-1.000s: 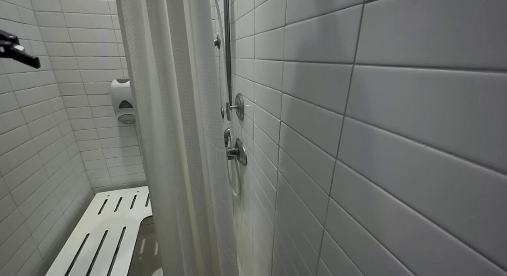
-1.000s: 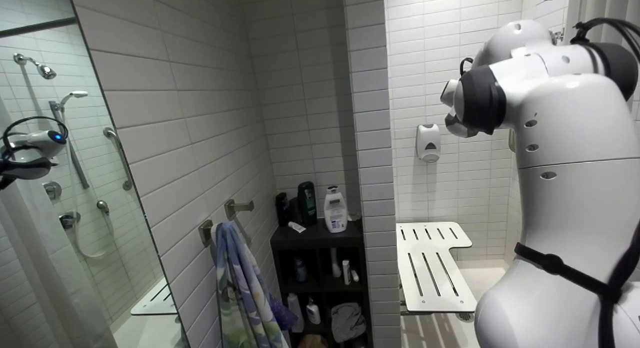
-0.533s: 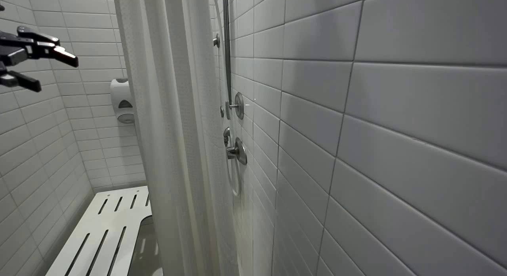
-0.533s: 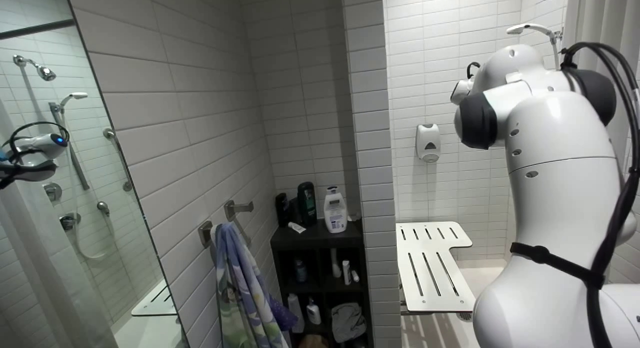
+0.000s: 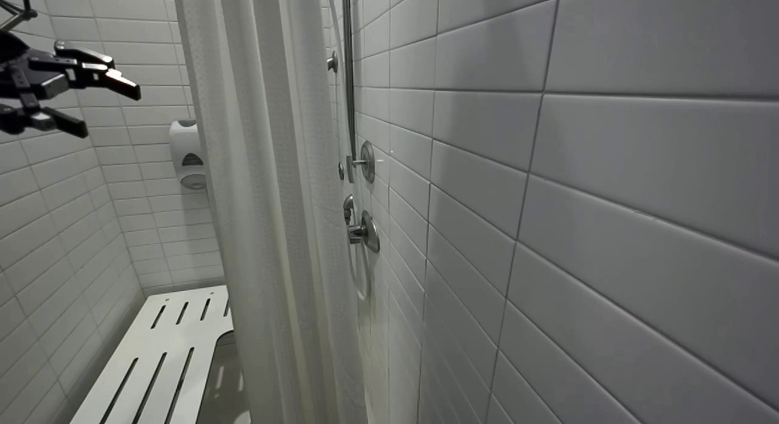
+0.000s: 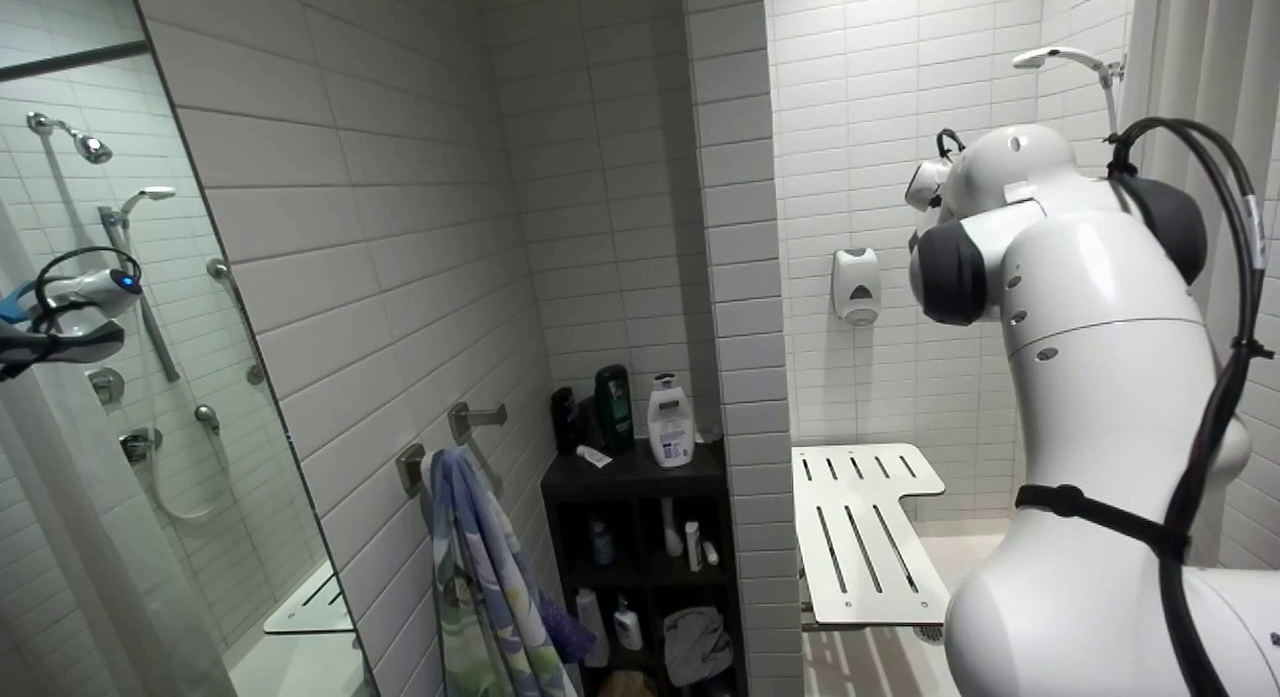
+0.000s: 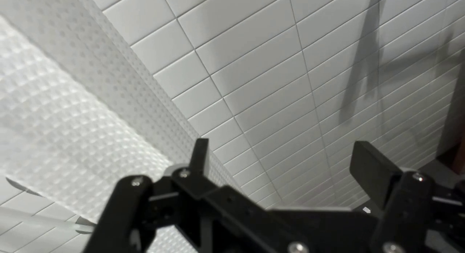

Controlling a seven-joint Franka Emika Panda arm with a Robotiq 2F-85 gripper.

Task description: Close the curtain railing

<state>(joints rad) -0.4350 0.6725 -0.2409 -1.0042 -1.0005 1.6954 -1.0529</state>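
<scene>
Gripper wide, jaws well spread. In the wrist view the curtain slants along the left, behind the jaw on that side; can't tell if they touch. In an exterior view it hangs in long vertical folds, shower valve just right of its edge. It partly hides the slatted bench behind, then the dispenser on the tiled back wall.

Black compartmented shelf unit: on top, dark bottles, white plastic bottle upright, small white tube lying; grey crumpled cloth in lower right compartment. White slatted bench above pale floor.
</scene>
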